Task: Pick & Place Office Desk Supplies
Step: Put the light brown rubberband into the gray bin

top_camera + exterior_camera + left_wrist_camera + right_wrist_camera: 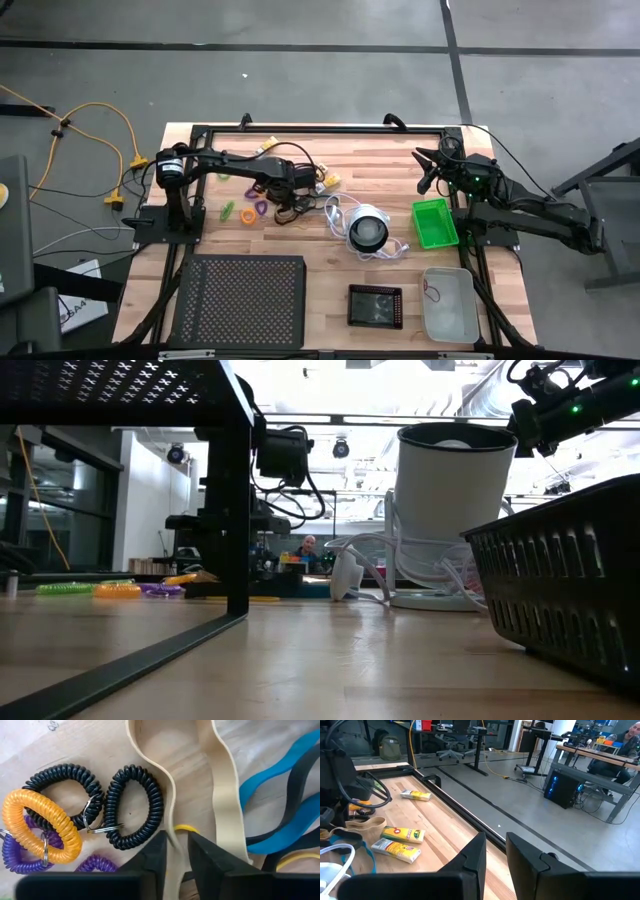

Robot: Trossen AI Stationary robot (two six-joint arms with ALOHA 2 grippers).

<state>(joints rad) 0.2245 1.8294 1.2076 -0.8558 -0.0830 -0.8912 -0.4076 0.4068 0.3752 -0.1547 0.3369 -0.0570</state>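
Observation:
My left gripper (176,857) points down over a heap of supplies at the table's middle (290,192), closing on a beige rubber band (220,795). Around it lie two black coil loops (135,807), an orange loop (42,825), purple loops (20,855), blue bands (280,780) and a thin yellow band (186,827). Green and purple loops (240,211) lie left of the heap. Yellow-and-white packs (402,834) lie on the wood behind it. My right gripper (496,855) waits part open at the far right (430,168), held above the table with nothing between its fingers. My left gripper has one strand of the beige rubber band (175,845) between its two fingers. The fingers come from above, pointing down, and stand across the strand. The rest of the band lies flat and slack on the table.
A round white-and-black object with a white cord (367,232) stands right of the heap. A green tray (434,222), a clear tray (448,300), a small black tray (375,305) and a black mesh box (240,300) take up the near and right parts of the table.

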